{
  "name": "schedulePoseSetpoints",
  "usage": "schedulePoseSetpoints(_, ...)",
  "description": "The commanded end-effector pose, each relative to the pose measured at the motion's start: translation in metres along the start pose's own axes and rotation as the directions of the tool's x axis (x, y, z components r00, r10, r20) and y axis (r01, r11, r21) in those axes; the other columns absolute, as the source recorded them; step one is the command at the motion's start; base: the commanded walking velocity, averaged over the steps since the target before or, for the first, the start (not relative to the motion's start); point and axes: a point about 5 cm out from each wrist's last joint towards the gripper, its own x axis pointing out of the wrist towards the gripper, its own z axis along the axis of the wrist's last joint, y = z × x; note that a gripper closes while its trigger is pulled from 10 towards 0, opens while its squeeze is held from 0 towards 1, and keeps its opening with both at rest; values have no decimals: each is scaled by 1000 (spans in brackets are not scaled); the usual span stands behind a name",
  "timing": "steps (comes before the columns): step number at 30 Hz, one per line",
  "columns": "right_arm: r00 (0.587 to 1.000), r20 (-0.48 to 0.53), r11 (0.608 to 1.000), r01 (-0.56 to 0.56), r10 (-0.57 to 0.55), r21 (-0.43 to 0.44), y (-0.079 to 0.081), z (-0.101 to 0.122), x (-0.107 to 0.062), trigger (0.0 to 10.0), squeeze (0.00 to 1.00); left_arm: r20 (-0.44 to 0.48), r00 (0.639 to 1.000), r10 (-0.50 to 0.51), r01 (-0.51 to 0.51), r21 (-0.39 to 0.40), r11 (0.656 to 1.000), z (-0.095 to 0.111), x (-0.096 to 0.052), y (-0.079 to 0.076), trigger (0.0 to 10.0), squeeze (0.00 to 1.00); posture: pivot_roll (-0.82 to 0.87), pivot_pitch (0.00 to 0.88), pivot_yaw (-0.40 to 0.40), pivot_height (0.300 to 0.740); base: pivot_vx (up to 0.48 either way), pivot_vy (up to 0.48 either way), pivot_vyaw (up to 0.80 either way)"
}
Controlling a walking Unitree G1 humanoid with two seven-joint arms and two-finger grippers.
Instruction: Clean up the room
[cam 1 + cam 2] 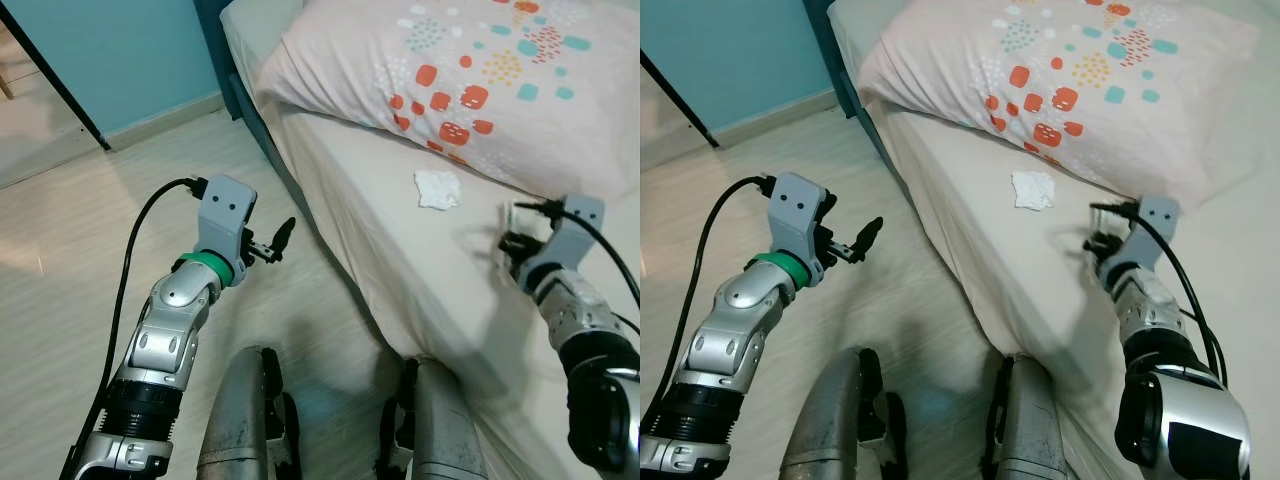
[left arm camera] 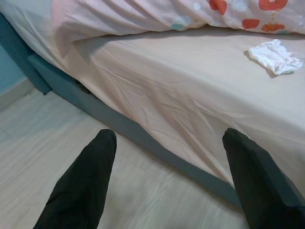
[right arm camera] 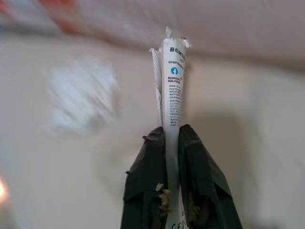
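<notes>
R gripper (image 3: 174, 143) is pinching a thin white wrapper (image 3: 172, 81), printed w/ small text, flat between its 2 fingers; fingers are closed tight on it, no gap showing. Wrapper is sticking straight out past the tips, seen face-on in the wrist view, so the hold is on its lower end only. Likely reason: a thin flat piece lying on a sheet is easiest to take by 1 edge. In the head views the R gripper (image 1: 1102, 243) is hovering just above the bed (image 1: 400, 260), near the pillow (image 1: 450, 70); cannot tell if the wrapper is touching the sheet.

2nd piece of litter: a crumpled tissue (image 1: 437, 189) is lying on the sheet just below the pillow edge, apart from the R gripper. It also shows in the L wrist view (image 2: 275, 56).

L gripper (image 2: 171, 181) is holding nothing; fingers are spread wide, w/ bed edge and floor (image 2: 57, 133) visible between them. In the head view it (image 1: 275, 240) is hanging over the floor beside the bed, pointing toward the mattress, well short of the tissue. Judgement: it is waiting ready while R arm is working.

Judgement on progress: 1 item is in hand, 1 is lying on the bed, so cleanup is partway. No bin in view, so the drop-off spot is unknown. Risk: a thin wrapper gripped by its end could slip out during carrying.
</notes>
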Motion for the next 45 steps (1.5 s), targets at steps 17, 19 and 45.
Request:
schedulePoseSetpoints(17, 899, 434, 996, -14, 53, -92, 55, 6, -71, 10000, 0, 1, 998, -59, 59, 67, 996, -12, -2, -26, 10000, 0, 31, 259, 59, 603, 0, 0, 0)
schedulePoseSetpoints(19, 898, 439, 995, 6, 37, -97, 64, -1, -85, 10000, 0, -10, 997, -73, 74, 56, 996, -16, -7, -27, 10000, 0, 21, 249, 56, 603, 0, 0, 0)
schedulePoseSetpoints(45, 949, 301, 981, -43, 99, -188, 96, -39, -91, 10000, 0, -122, 988, 99, -102, -24, 994, -56, -19, -15, 10000, 0, 10, 150, 7, 633, 0, 0, 0)
